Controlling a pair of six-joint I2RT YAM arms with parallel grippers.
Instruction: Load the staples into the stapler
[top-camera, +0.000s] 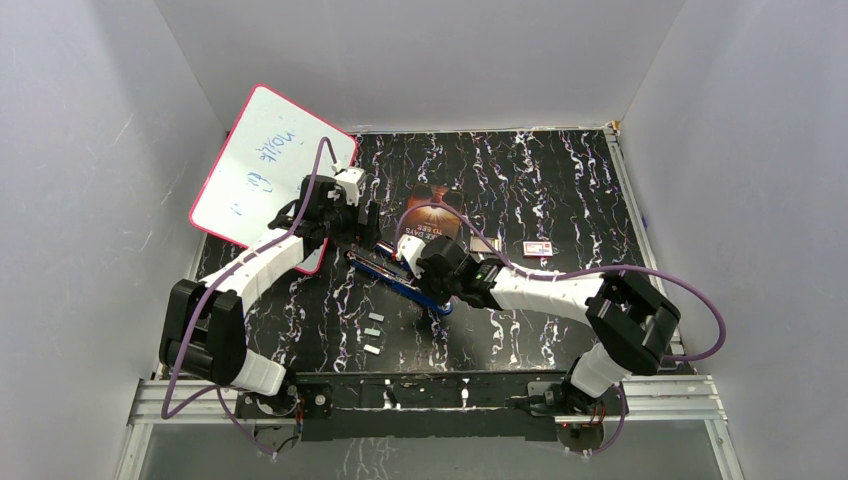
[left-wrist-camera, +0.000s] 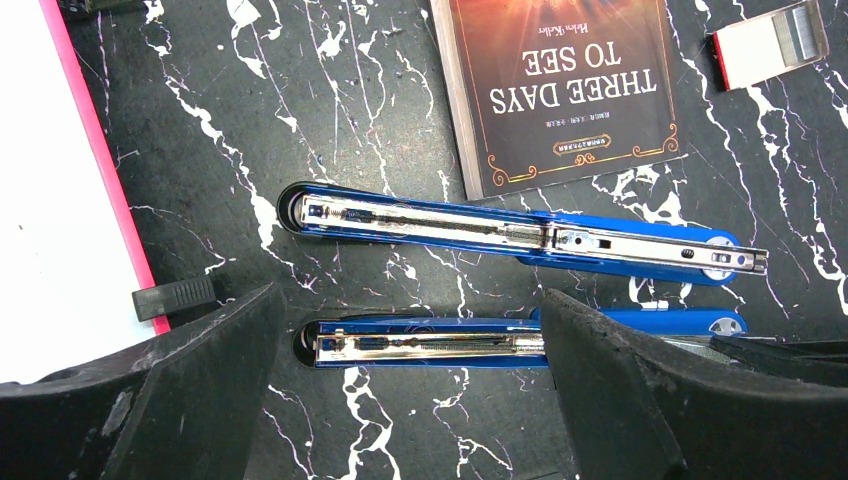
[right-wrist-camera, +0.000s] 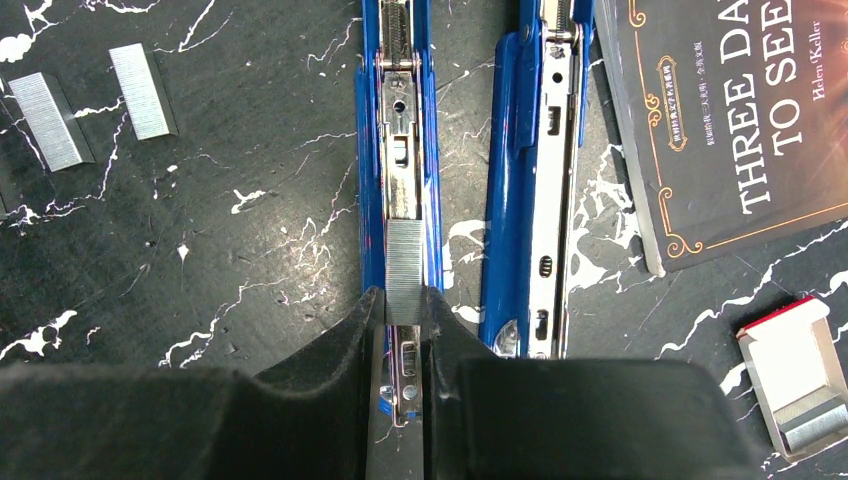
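Two blue staplers lie open on the black marbled table, side by side. My right gripper (right-wrist-camera: 403, 305) is shut on a silvery staple strip (right-wrist-camera: 404, 265) and holds it right over the metal channel (right-wrist-camera: 400, 150) of one stapler; the other lies to the right. Loose staple strips (right-wrist-camera: 50, 120) (right-wrist-camera: 143, 90) lie at the upper left and also show in the top view (top-camera: 373, 333). My left gripper (left-wrist-camera: 410, 370) is open, and its fingers (left-wrist-camera: 200, 400) are above the nearer stapler; the farther one (left-wrist-camera: 520, 235) lies beyond.
A book (top-camera: 435, 215) lies just behind the staplers. A small red-and-white box (top-camera: 538, 248) sits to its right, seen open in the right wrist view (right-wrist-camera: 800, 375). A pink-framed whiteboard (top-camera: 265, 170) leans at the back left, beside my left arm.
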